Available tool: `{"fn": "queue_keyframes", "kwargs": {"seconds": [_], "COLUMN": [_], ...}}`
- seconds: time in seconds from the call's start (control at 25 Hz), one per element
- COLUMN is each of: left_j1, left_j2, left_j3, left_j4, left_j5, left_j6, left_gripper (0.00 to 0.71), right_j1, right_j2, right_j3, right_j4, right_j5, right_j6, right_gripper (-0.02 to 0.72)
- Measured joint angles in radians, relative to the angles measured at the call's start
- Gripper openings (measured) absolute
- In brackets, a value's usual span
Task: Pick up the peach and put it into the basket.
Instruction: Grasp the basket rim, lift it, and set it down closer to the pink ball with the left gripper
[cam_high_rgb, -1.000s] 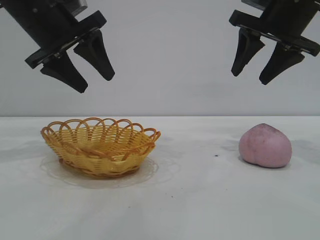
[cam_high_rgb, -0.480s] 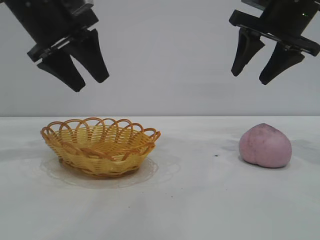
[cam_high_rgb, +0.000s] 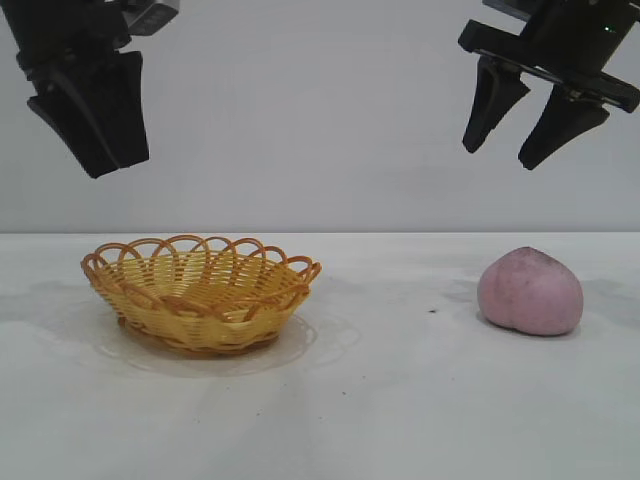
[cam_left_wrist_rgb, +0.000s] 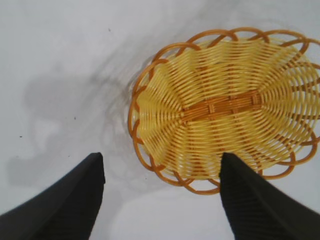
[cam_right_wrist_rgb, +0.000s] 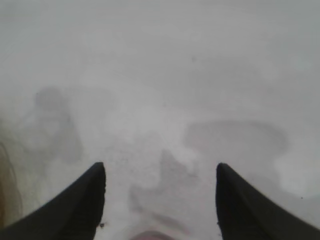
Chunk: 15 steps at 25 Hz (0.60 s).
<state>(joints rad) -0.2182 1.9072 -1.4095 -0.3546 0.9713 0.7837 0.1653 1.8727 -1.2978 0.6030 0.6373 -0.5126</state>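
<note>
Peach (cam_high_rgb: 530, 291) first: in the exterior view it sits on the white table (cam_high_rgb: 400, 400) at the right, well apart from the basket (cam_high_rgb: 200, 293) at the left, nothing touching it; the right gripper (cam_high_rgb: 535, 115) hangs high above it with its two fingers apart and nothing between them; the left gripper (cam_high_rgb: 88, 115) hangs high above the basket's left end, and from this side its fingers overlap so I cannot read the gap here.

Left wrist view: I look down past two dark fingers (cam_left_wrist_rgb: 65, 205) spread wide with only table and basket (cam_left_wrist_rgb: 225, 105) between them, so that gripper is open and empty; the basket holds nothing.

Right wrist view: fingers (cam_right_wrist_rgb: 70, 205) again apart, bare table (cam_right_wrist_rgb: 160, 75) between them; a faint pink edge (cam_right_wrist_rgb: 150, 235) shows at the frame's border near the fingers, probably the peach, though I cannot be sure.

Risks as I judge them: the fruit is round and matte, so a descent that lands off-centre could nudge it into rolling away; a grip closed too high on its sloping top could squeeze it out; and the basket is shallow, so a release from high up may bounce the peach over the looped rim.
</note>
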Motion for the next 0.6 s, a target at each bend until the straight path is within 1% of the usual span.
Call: {"fn": "queue_keyframes", "kwargs": {"seconds": [0.24, 0.4, 0.48, 0.52, 0.56, 0.6], "left_j1": [-0.017, -0.035, -0.042, -0.046, -0.048, -0.049], "left_j2": [0.080, 0.142, 0.176, 0.193, 0.207, 0.216], "left_j3": [-0.003, -0.041, -0.065, -0.078, -0.089, -0.095], "left_j4": [0.007, 0.007, 0.017, 0.034, 0.053, 0.067], "left_j5": [-0.022, -0.037, -0.034, -0.024, -0.009, 0.010], "left_j6": [-0.002, -0.007, -0.037, -0.054, -0.065, -0.073], "left_gripper": [0.472, 0.472, 0.356, 0.288, 0.182, 0.108], "right_j1": [0.000, 0.000, 0.000, 0.000, 0.000, 0.000], "right_j2": [0.000, 0.000, 0.000, 0.000, 0.000, 0.000], "right_j3": [0.000, 0.000, 0.000, 0.000, 0.000, 0.000], "right_j4": [0.000, 0.000, 0.000, 0.000, 0.000, 0.000], "right_j5": [0.000, 0.002, 0.002, 0.002, 0.002, 0.002], "right_j6": [0.000, 0.000, 0.000, 0.000, 0.000, 0.000], "right_gripper": [0.454, 0.454, 0.454, 0.454, 0.454, 0.454]}}
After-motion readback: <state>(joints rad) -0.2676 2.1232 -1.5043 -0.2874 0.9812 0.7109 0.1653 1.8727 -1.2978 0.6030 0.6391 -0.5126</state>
